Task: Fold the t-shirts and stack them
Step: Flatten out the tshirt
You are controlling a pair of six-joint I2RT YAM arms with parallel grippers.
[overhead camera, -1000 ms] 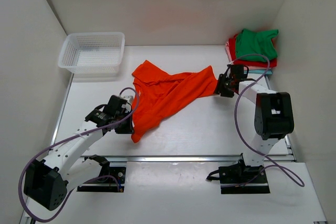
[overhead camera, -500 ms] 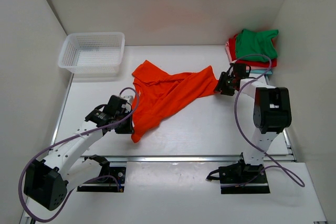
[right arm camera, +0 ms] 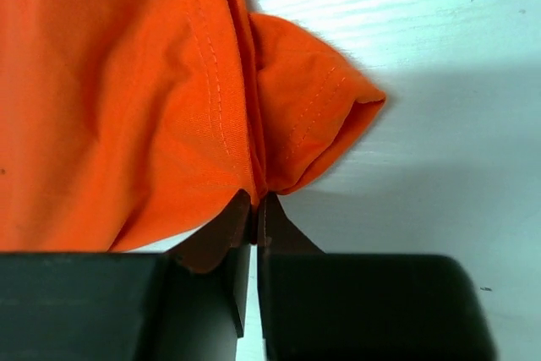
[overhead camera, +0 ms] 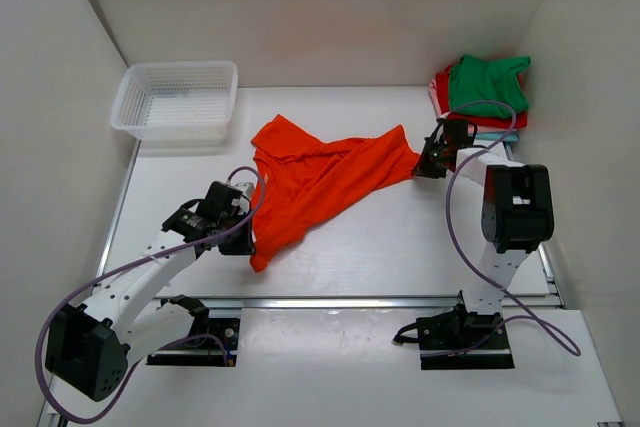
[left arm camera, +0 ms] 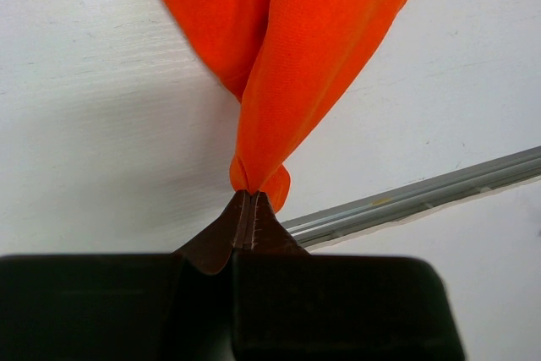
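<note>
The stack of folded shirts (overhead camera: 484,95) sits in the far right corner of the worktop (overhead camera: 400,237). A green shirt on top covers most of it. Only thin edges of red, pink and light blue show beneath, so four colours can be counted, but their folds cannot be made out.

One orange shirt (overhead camera: 325,182) lies crumpled across the middle of the worktop, doubled over itself so that its sleeves and neckline are hard to tell apart. The left claw (left arm camera: 251,202) is clenched on the shirt's near tip, and the cloth hangs from it in a narrow bunch. The right claw (right arm camera: 256,206) is clenched on a hemmed fold at the shirt's far right end, just beside the stack.

One white mesh basket (overhead camera: 175,97) stands at the far left.
</note>
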